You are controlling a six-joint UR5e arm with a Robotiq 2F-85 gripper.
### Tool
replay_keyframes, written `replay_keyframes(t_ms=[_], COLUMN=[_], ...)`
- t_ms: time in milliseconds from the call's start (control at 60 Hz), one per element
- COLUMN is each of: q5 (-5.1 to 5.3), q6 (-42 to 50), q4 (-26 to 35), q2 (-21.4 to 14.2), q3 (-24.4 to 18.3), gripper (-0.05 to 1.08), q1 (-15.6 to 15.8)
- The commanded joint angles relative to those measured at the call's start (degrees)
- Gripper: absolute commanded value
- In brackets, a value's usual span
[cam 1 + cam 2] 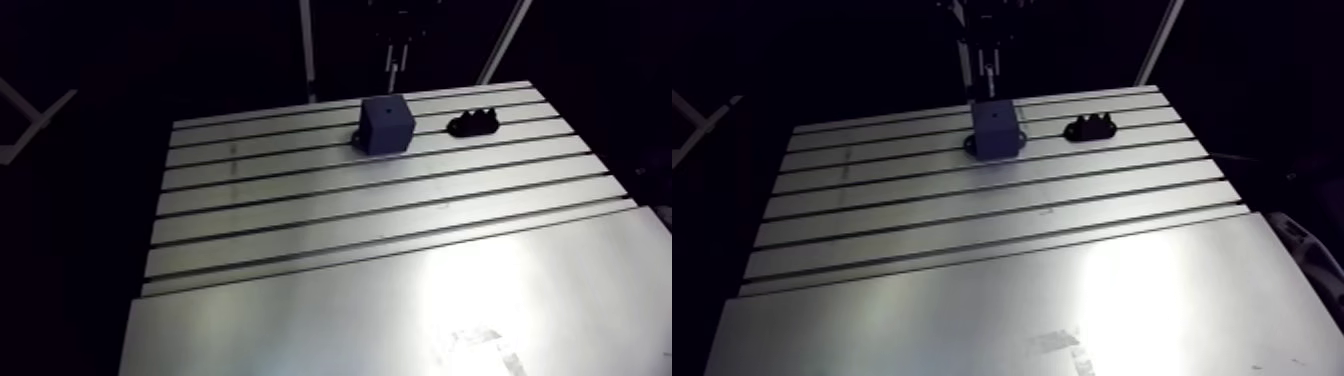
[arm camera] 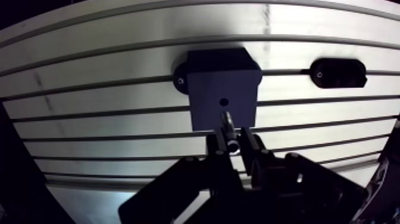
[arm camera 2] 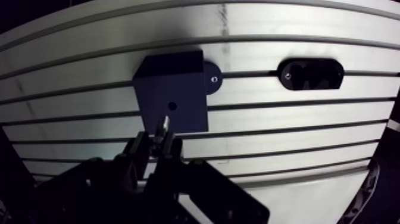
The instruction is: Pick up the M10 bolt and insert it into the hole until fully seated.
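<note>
A dark blue block (image 2: 208, 89) stands on the slotted aluminium table (image 2: 107, 125), bolted down by a round foot (image 2: 179, 80). A small hole (image 2: 224, 102) shows in the block face turned toward me. My gripper (image 2: 231, 142) is shut on the M10 bolt (image 2: 227, 122), a short metallic shank sticking out from between the fingertips. The bolt's tip sits just short of the hole, nearly in line with it and apart from the block. In the arm view the gripper (image 1: 990, 62) hangs right behind the block (image 1: 997, 128) at the table's far side.
A black holder (image 2: 337, 72) with recesses lies on the table beside the block, also seen as the black holder (image 1: 474, 122) in the arm view. A smooth plate (image 1: 420, 310) covers the table's near part. Slots run across the far half.
</note>
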Motion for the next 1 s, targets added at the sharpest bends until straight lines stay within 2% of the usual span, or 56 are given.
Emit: replay_keyframes(t_ms=[17, 350, 767, 1000], q5=[-0.08, -0.51, -0.45, -0.52], q6=[0.1, 0.1, 0.2, 0.0], q4=[0.0, -0.1, -0.2, -2.7], q2=[0.2, 0.3, 1.0, 1.1], q3=[0.1, 0.3, 0.4, 1.2], gripper=[1.08, 1.08, 1.08, 1.08], q1=[0.0, 0.0, 0.0, 0.0])
